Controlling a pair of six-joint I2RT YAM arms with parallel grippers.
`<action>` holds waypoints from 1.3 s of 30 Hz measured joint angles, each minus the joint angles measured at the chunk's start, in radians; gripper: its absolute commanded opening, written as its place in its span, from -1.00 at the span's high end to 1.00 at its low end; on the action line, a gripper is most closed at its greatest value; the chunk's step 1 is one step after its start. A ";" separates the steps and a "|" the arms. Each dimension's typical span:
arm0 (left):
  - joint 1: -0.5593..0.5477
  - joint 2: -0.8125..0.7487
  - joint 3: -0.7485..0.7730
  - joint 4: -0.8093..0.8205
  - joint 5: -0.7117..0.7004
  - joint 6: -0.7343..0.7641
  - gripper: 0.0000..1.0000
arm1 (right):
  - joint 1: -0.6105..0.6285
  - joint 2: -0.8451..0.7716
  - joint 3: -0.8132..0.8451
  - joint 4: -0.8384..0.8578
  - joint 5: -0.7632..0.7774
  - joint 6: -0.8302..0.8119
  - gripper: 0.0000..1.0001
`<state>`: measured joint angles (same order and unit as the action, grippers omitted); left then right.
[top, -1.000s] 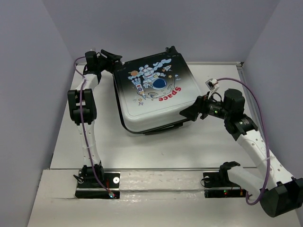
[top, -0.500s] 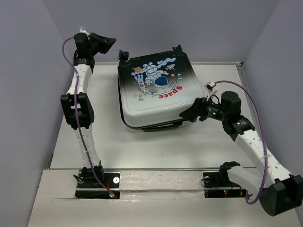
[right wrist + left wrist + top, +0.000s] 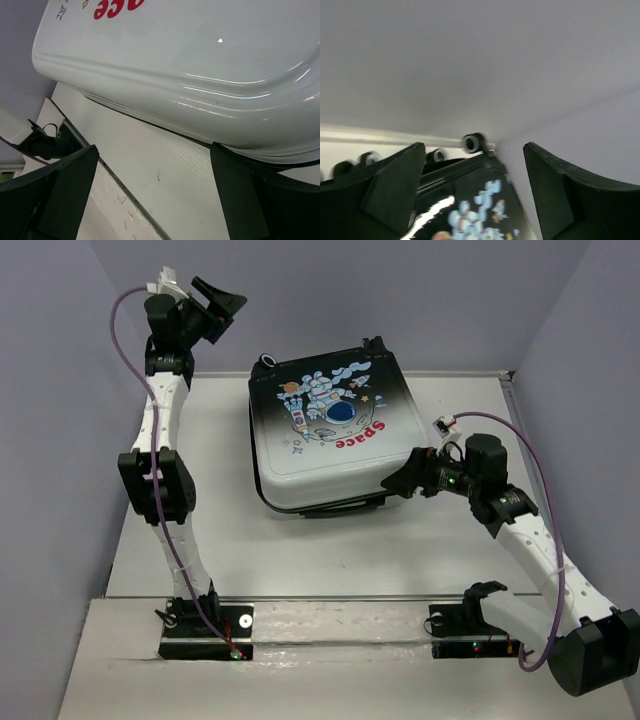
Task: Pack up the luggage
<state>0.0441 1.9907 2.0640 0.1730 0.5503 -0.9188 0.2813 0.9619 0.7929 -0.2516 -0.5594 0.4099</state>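
The luggage (image 3: 325,435) lies flat and closed in the middle of the table, astronaut and red "Space" print facing up, black wheels (image 3: 268,359) at its far edge. My left gripper (image 3: 222,304) is open and empty, raised high above the table at the far left, apart from the case. In the left wrist view the case's dark end (image 3: 480,210) and a wheel (image 3: 473,143) show between the fingers. My right gripper (image 3: 400,478) is open and empty at the case's near right corner. The right wrist view shows the white shell (image 3: 200,65) close above the fingers.
The table (image 3: 330,550) is white with a raised rail along its near edge (image 3: 330,597). Grey walls close in on the left, right and back. The arm bases (image 3: 205,625) sit at the near edge.
My left arm has lifted up and away from the case's far left corner, going high. The case has settled flatter and shifted slightly right. My right gripper has stayed by the near right corner.
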 measured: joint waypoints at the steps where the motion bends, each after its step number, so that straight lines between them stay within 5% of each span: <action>1: 0.004 0.042 0.000 -0.029 -0.005 0.025 -0.98 | 0.000 0.000 0.003 -0.006 0.006 -0.002 -0.99; 12: 0.014 0.376 0.075 -0.245 0.084 0.130 -0.98 | 0.000 0.031 0.031 -0.048 0.019 -0.014 -0.99; 26: -0.047 0.499 0.125 0.022 0.215 -0.049 -0.92 | 0.000 0.060 0.027 -0.055 0.020 -0.023 -0.99; 27: -0.049 0.499 0.125 0.027 0.212 -0.055 -0.86 | 0.000 0.060 0.027 -0.055 0.020 -0.023 -0.99; 30: -0.052 0.505 0.125 0.048 0.200 -0.119 0.06 | 0.000 0.060 0.027 -0.055 0.019 -0.023 -0.99; 31: -0.050 0.508 0.133 0.037 0.190 -0.167 0.65 | 0.000 0.060 0.027 -0.061 0.019 -0.022 -0.99; 32: -0.038 0.519 0.138 0.049 0.193 -0.172 0.89 | 0.000 0.060 0.025 -0.065 0.021 -0.024 -0.99; 39: -0.048 0.570 0.134 0.193 0.171 -0.276 0.89 | 0.000 0.059 0.021 -0.055 0.021 -0.026 -0.99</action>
<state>-0.0040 2.5603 2.1975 0.3660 0.7216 -1.1950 0.2813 1.0210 0.8143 -0.3061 -0.5381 0.3840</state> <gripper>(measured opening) 0.574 0.994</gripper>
